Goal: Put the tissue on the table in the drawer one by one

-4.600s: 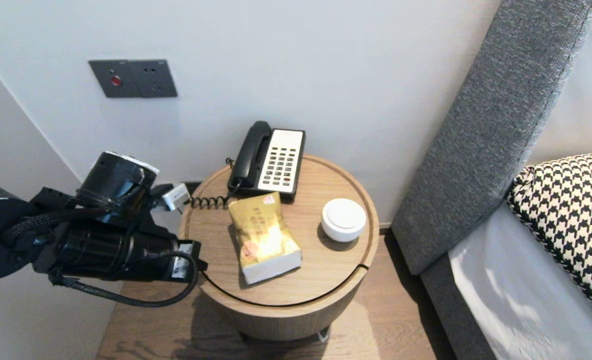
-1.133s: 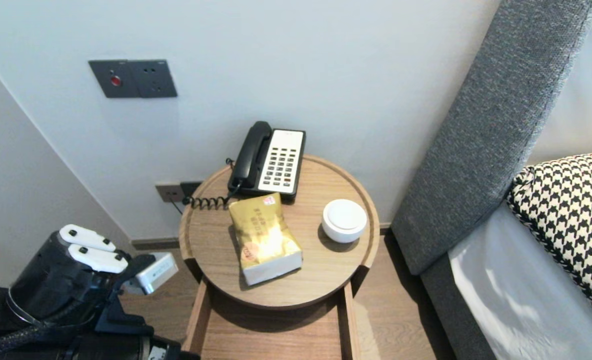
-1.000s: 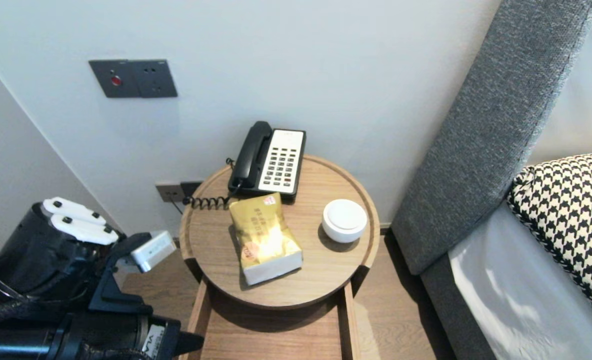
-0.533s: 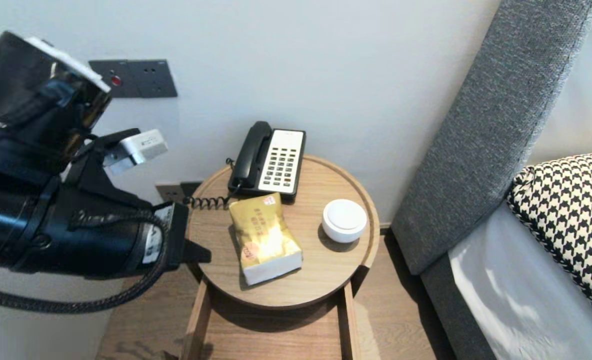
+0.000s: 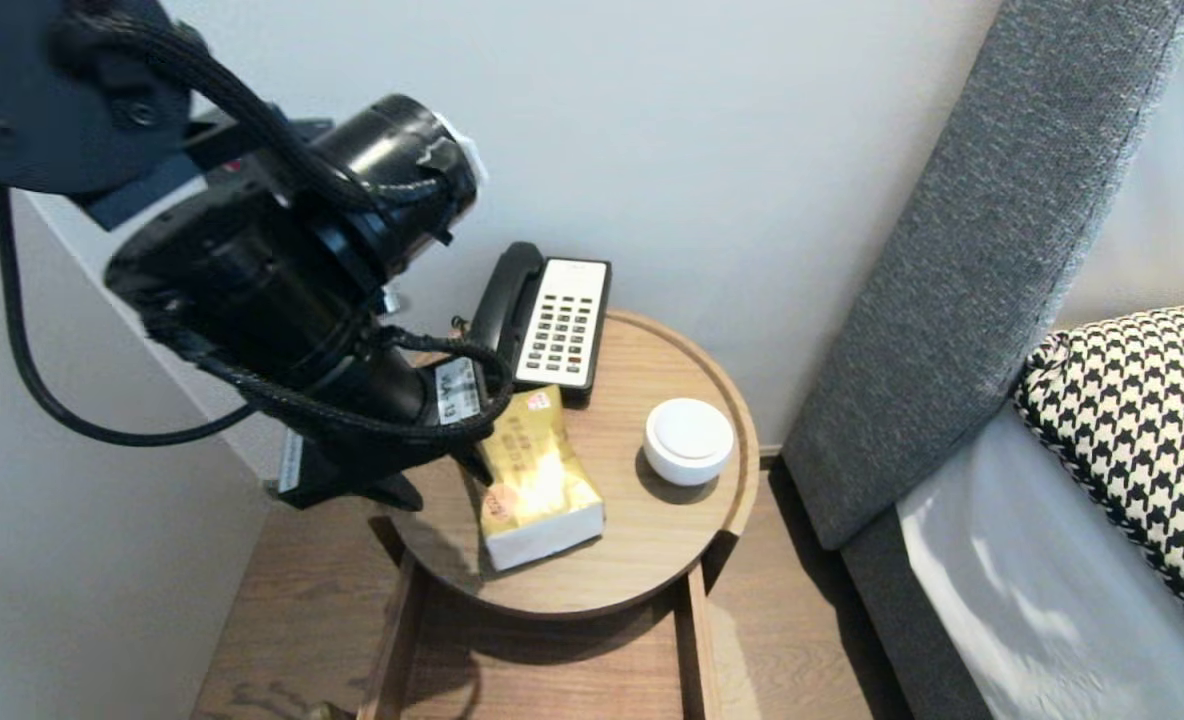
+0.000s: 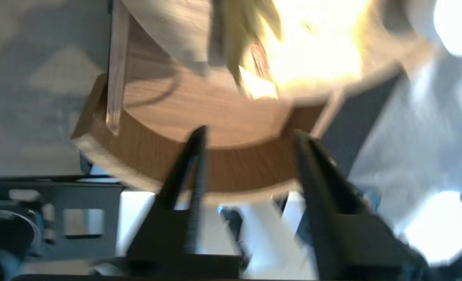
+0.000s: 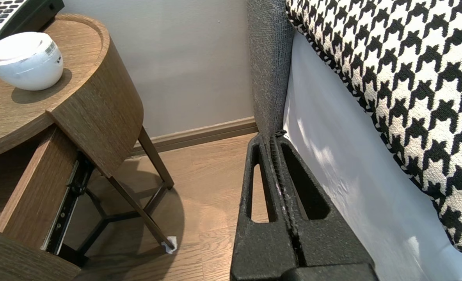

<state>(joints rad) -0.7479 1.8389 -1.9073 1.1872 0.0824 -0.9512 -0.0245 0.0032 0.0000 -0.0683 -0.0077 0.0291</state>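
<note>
Tissue pack (image 5: 537, 480), a soft brick in crinkled gold film with a white end, lies toward the front of the round wooden surface (image 5: 652, 565); we take the rest from our side outward. Closest to us, our right end effector (image 7: 274, 145) hangs parked low beside the bed (image 5: 1042, 600), its two black ribbed fingers pressed together on nothing. Next comes the open drawer (image 5: 552, 685), flat wood grain with a curved front, standing out under the surface's near edge. Over the surface's left side our left end effector (image 6: 250, 156) hovers just beside the pack, its tapered black fingers parted with nothing between them; whether it touches the film we cannot tell. Farther back and to the right sits a squat white lidded pot (image 5: 688, 440), smooth and round, apart from the pack. Behind the pack, against the pale wall, rests a black telephone (image 5: 552, 325) with a white keypad, and a grey woven headboard (image 5: 982, 260) slants up at the right.
</note>
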